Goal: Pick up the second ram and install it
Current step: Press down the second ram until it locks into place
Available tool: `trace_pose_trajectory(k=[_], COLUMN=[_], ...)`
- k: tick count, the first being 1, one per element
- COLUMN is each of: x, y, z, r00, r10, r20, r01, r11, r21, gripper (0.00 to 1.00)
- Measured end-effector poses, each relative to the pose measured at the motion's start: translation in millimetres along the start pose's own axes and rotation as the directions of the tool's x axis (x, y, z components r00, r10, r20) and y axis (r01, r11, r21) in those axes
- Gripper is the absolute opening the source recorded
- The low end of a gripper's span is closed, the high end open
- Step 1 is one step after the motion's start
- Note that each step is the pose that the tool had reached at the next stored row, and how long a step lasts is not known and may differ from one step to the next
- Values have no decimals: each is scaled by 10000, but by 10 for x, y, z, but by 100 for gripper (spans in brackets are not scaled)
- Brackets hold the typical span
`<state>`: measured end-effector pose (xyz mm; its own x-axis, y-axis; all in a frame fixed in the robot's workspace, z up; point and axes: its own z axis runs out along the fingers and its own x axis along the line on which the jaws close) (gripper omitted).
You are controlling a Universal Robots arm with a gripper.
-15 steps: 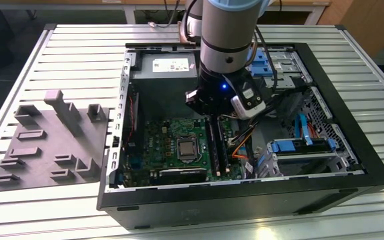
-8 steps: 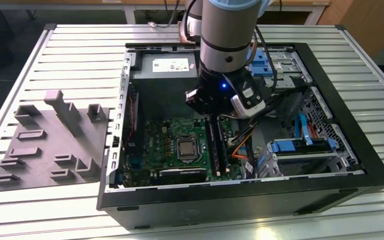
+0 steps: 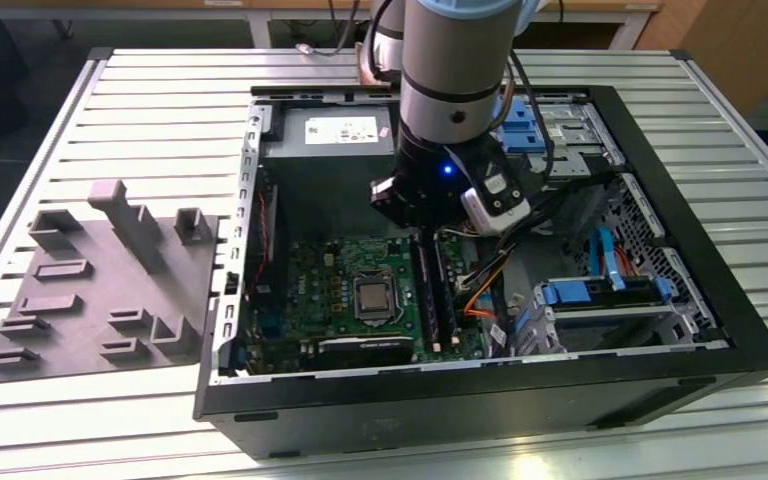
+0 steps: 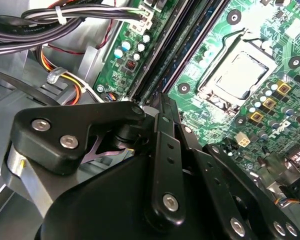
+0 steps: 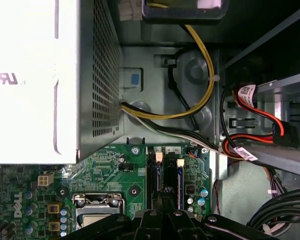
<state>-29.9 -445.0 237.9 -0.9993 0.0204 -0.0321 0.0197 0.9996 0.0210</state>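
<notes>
Slatted metal bench (image 3: 157, 90) carries open black computer case (image 3: 704, 330); black gripper (image 5: 162, 212) sits over green motherboard's (image 4: 225, 35) memory slots, jaw state indeterminate, apparently pinched.

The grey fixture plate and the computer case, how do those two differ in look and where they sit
The grey fixture plate is a low, flat moulded slab with upright blocks, lying toward the exterior view's left. The computer case is a tall black open box beside it, toward the right. The plate's holders look bare, while the case holds a green motherboard and the gripper reaches down into it. Both rest on the slatted metal table.
</notes>
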Motion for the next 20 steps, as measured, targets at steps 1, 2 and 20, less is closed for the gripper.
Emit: trace_pose_trajectory(k=[1,2,20], x=[0,0,2], y=[3,5,54], z=[0,0,14], r00=[10000,10000,10000], r10=[-1,0,0], r20=[0,0,0], r01=[1,0,0], r11=[10000,10000,10000], r21=[0,0,0], gripper=[11,11,11])
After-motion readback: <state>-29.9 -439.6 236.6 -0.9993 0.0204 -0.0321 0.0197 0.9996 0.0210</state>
